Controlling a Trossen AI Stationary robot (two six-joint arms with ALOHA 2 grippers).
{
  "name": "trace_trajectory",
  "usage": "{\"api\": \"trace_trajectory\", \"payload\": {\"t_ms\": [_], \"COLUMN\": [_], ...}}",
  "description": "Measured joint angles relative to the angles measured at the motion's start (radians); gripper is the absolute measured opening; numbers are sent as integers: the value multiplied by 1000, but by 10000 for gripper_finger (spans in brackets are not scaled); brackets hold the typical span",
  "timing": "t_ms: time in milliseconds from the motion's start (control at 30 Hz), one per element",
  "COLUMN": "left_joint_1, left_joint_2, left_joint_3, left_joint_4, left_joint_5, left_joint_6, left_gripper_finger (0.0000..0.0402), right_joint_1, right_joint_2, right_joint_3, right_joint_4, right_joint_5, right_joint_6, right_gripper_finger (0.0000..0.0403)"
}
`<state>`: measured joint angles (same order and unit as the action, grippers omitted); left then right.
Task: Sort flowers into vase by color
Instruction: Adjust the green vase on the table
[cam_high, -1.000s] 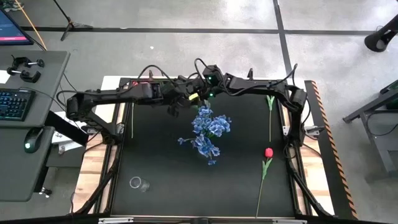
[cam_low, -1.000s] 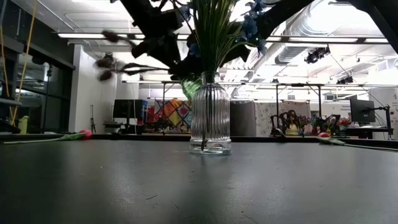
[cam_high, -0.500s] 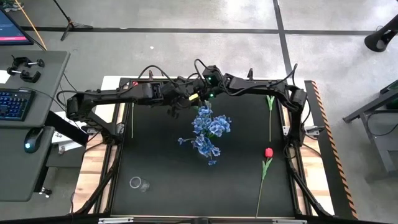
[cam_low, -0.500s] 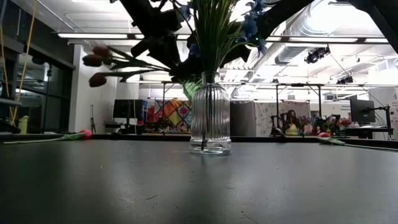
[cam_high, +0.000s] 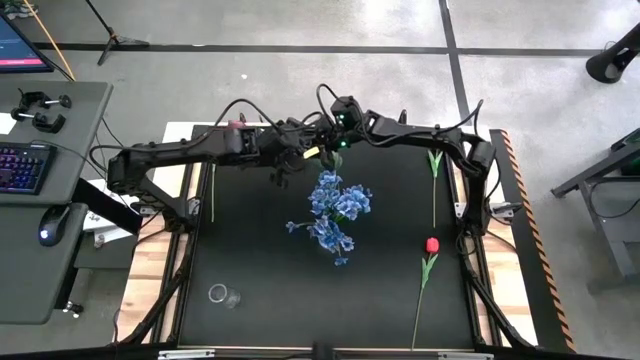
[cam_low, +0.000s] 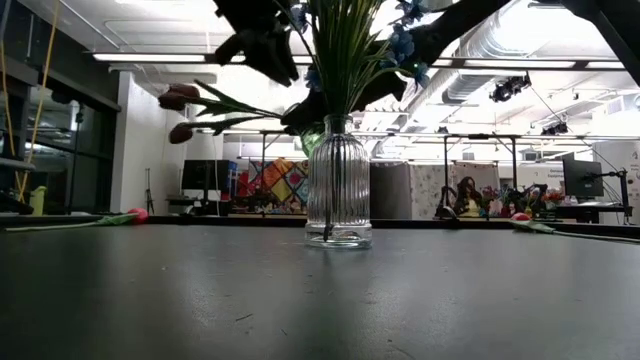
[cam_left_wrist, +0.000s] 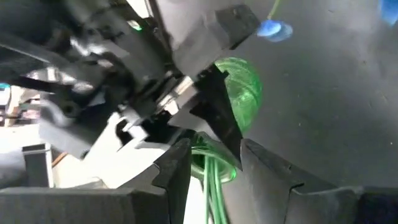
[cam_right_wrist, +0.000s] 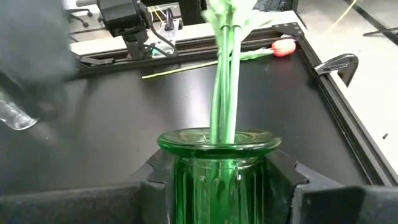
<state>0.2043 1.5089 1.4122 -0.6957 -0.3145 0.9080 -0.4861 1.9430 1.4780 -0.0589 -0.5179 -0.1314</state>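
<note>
Behind the blue bunch (cam_high: 335, 210), both arms meet over a second, green vase (cam_right_wrist: 217, 140) holding dark tulips (cam_low: 182, 98).

A second ago the tulip heads were swinging and blurred. Now they hang steady out to one side of the clear vase (cam_low: 338, 180), and the left arm has lifted a little, so I would say the stems (cam_right_wrist: 225, 81) are seated and that colour is nearly done. The right gripper (cam_right_wrist: 217, 171) has its fingers closed on the green vase's neck. The left gripper (cam_left_wrist: 214, 165) straddles the stems at the mouth, but I cannot tell whether its fingers pinch them. This corner is crowded, close to the back edge of the surface (cam_high: 260, 250). In front of the blue bunch there is open room. A red tulip (cam_high: 431, 245) lies on its right-arm side, and a small glass (cam_high: 222, 295) stands well apart toward the front.
</note>
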Motion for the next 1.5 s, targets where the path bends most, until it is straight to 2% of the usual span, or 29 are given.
{"api": "trace_trajectory", "payload": {"t_ms": [133,200,300,400,600,667,767,833,900,1000,1133,1400,1500], "left_joint_1": [-5,15,62,94,96,92,88,89,90,90,90,89,87], "left_joint_2": [-5,-21,-66,-120,-278,-335,-412,-454,-484,-500,-493,-473,-478], "left_joint_3": [50,61,44,14,-41,-70,-122,-158,-195,-238,-272,-273,-273], "left_joint_4": [-87,-139,-179,-171,3,69,140,181,210,249,275,227,144], "left_joint_5": [4,81,255,331,299,263,204,169,135,95,66,72,72], "left_joint_6": [-135,-258,-460,-620,-761,-785,-835,-873,-902,-939,-950,-952,-959], "left_gripper_finger": [129,129,129,129,129,129,129,129,129,129,129,129,129], "right_joint_1": [-31,-53,-83,-104,-111,-111,-110,-115,-111,-81,-44,-15,-5], "right_joint_2": [0,0,0,0,41,43,35,34,39,68,155,368,399], "right_joint_3": [0,0,-1,-2,-13,-80,-238,-351,-440,-486,-410,-128,-51], "right_joint_4": [-1,-2,-1,12,91,209,534,805,1066,1297,1283,1246,1152], "right_joint_5": [-58,-119,-184,-200,-326,-356,-358,-326,-224,-33,43,52,52], "right_joint_6": [21,48,55,53,89,154,331,486,610,649,597,577,406], "right_gripper_finger": [128,128,128,128,128,128,128,128,128,128,128,128,128]}}
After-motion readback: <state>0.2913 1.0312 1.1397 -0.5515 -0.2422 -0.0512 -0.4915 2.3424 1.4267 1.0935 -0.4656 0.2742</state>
